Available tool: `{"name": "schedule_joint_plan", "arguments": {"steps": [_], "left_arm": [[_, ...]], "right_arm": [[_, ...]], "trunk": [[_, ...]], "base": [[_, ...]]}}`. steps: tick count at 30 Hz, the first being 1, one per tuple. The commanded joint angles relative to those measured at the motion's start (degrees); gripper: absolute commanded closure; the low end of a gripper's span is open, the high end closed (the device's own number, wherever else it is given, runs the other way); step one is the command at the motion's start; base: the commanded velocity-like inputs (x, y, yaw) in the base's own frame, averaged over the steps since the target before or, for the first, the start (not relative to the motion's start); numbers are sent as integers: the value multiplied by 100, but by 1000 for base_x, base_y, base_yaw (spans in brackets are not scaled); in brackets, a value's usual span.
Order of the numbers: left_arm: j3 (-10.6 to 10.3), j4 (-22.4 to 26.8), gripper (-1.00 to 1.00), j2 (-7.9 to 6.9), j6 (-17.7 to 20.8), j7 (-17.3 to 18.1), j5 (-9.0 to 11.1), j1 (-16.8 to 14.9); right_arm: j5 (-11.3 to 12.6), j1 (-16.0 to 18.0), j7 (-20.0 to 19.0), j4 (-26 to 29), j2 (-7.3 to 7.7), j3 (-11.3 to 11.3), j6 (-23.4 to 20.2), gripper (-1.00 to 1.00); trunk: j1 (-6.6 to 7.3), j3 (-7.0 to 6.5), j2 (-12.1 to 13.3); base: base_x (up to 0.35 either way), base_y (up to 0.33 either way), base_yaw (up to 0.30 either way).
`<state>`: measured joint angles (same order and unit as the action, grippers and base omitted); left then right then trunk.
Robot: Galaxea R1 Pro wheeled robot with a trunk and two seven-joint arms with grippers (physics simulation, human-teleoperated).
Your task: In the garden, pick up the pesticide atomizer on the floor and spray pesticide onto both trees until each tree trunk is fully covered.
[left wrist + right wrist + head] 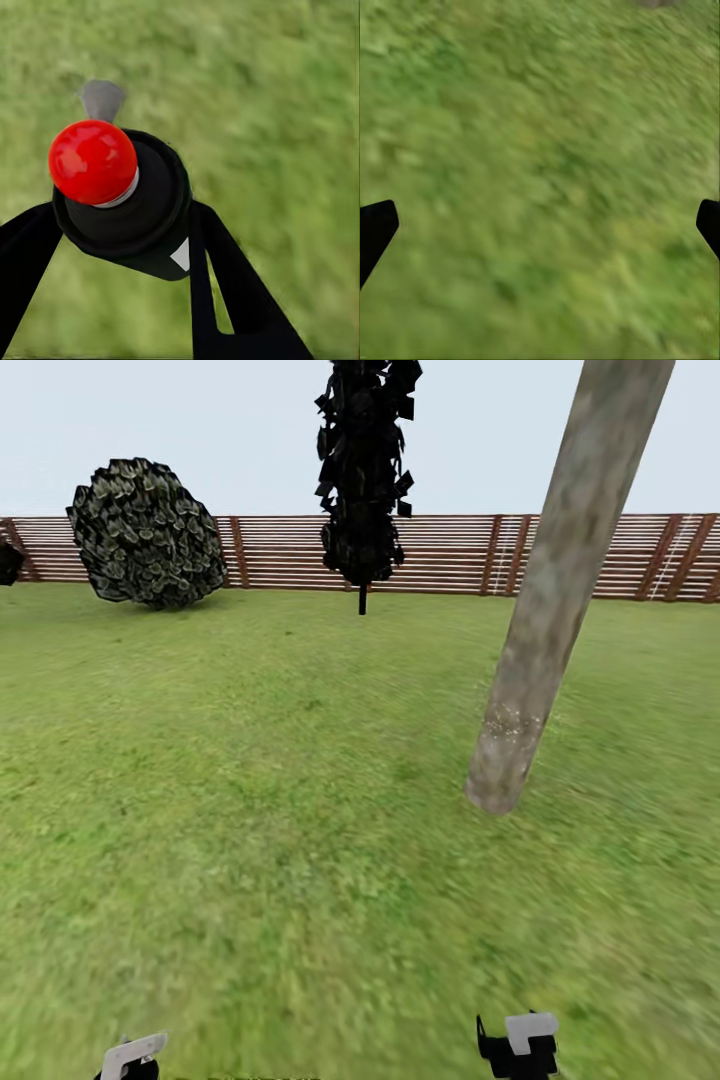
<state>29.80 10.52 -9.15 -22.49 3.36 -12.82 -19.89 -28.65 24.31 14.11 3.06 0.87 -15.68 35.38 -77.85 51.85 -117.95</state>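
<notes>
The pesticide atomizer (120,195), a dark bottle with a round red top, sits between the black fingers of my left gripper (124,225), which is shut on it. In the head view my left gripper (132,1057) is at the bottom edge, low over the grass. One tree trunk (560,590), thick and mottled grey-tan, rises from the lawn ahead to the right, with pale specks low on its bark. My right gripper (520,1043) hangs below it and stands open (540,225) over bare grass. The paved floor is out of view.
The garden lawn (250,780) stretches to a brown slat fence (450,555). A round dark bush (148,532) stands at the back left. A narrow dark columnar tree (365,470) stands at the back centre.
</notes>
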Motion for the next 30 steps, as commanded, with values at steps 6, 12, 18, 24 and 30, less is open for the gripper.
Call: {"name": "schedule_joint_plan", "arguments": {"steps": [6, 12, 18, 24, 30], "left_arm": [[52, -6, 100, 1, -21, 33, -37, -6], [52, -6, 100, 0, -19, 33, -37, -6], [52, -7, 100, 1, -19, 33, -37, -6], [52, -8, 100, 1, -19, 33, -37, -6], [57, -15, 100, -8, -19, 33, -35, -6]], "right_arm": [[-62, 3, 39, -7, 1, -23, 14, -100], [-69, 3, 39, -78, 1, -23, 17, -100], [-71, 3, 39, -101, 1, -23, 20, -100], [-71, 3, 39, -103, 1, -23, 21, -100], [-71, 3, 39, -103, -2, -23, 21, -100]], "trunk": [[1, 5, -2], [1, 5, -2], [1, 5, -2], [1, 5, -2], [1, 5, -2]], "base": [[0, 0, 281], [0, 0, 281], [0, 0, 281], [0, 0, 281], [0, 0, 281]]}}
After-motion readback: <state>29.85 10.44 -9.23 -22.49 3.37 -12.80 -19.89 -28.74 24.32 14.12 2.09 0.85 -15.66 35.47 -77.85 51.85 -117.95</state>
